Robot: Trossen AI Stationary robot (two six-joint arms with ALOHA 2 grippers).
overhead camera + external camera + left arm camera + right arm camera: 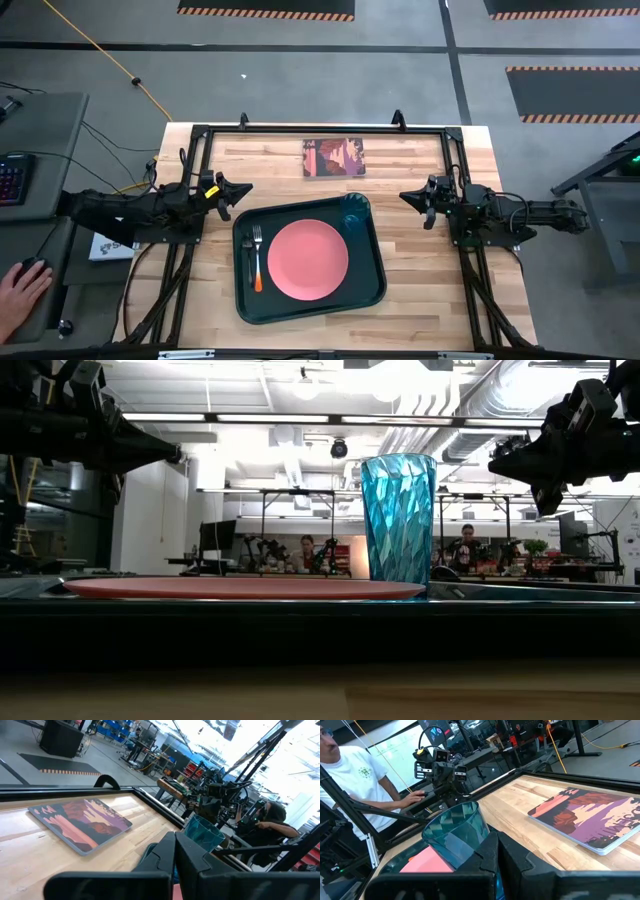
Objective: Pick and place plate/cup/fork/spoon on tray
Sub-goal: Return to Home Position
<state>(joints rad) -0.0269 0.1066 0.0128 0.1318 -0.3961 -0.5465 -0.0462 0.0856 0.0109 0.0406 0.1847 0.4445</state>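
The dark green tray lies in the middle of the table. The pink plate lies flat in it. The fork with its orange-red handle lies in the tray, left of the plate. A slim grey thing beside the fork may be the spoon. The teal cup stands upright in the tray's far right corner and also shows in the low view. My left gripper is shut and empty, raised left of the tray. My right gripper is shut and empty, raised right of the cup.
A maroon picture card lies flat near the table's far edge. A black frame runs around the table top. A person's hand rests beside the table's left side. People sit in the room behind.
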